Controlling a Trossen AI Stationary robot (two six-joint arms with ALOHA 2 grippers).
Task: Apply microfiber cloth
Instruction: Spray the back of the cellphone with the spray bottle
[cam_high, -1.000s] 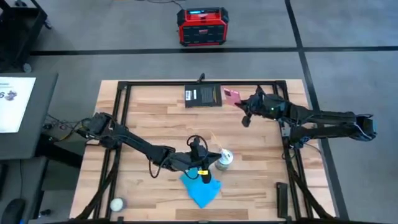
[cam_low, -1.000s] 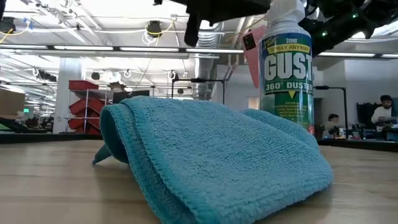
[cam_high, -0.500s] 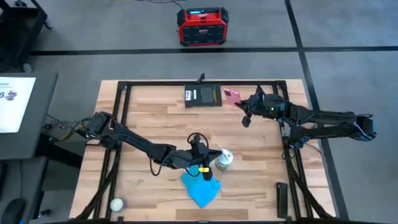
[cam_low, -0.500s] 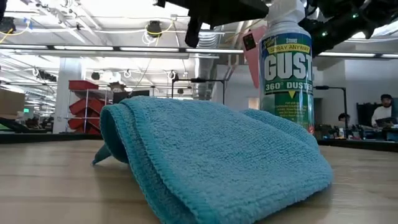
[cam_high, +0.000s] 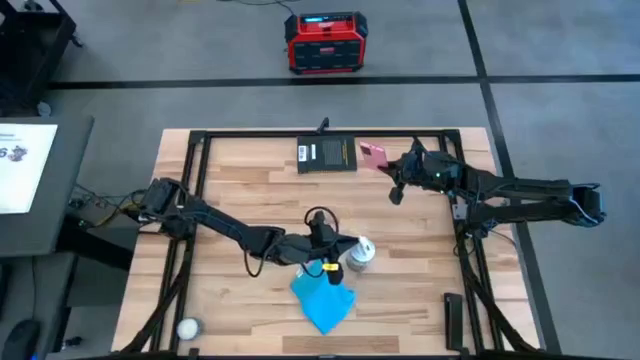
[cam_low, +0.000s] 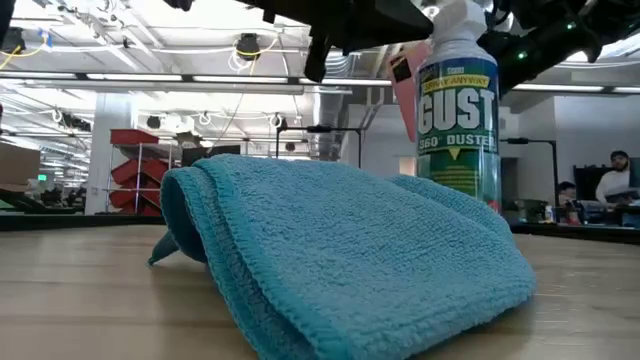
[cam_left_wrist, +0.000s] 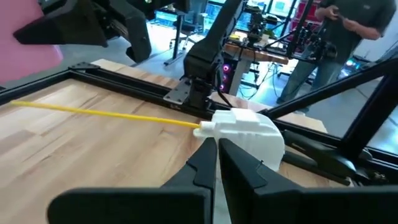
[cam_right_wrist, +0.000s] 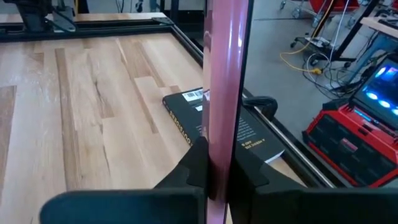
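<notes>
left gripper (cam_high: 338, 250) closed, empty, beside duster can (cam_high: 359, 254) | right gripper (cam_high: 388, 163) clamped on phone (cam_high: 372, 153), far right | cloth (cam_high: 324, 303) lies near, untouched | set can aside first, then pinch cloth edge

The wooden table (cam_high: 250, 195) carries the microfiber cloth (cam_high: 323, 303), a black pad (cam_high: 327, 154) and a white ball (cam_high: 187, 327).

Microfiber cloth (cam_high: 324, 304) sky-blue, terry weave; duster can (cam_low: 458, 122) green/white label w/ white cap; straw (cam_left_wrist: 102, 112) yellow; phone (cam_high: 373, 154) pink; pad (cam_high: 327, 154) black; table (cam_high: 250, 190) pale wood stripes; box (cam_high: 326, 42) red/black.
</notes>
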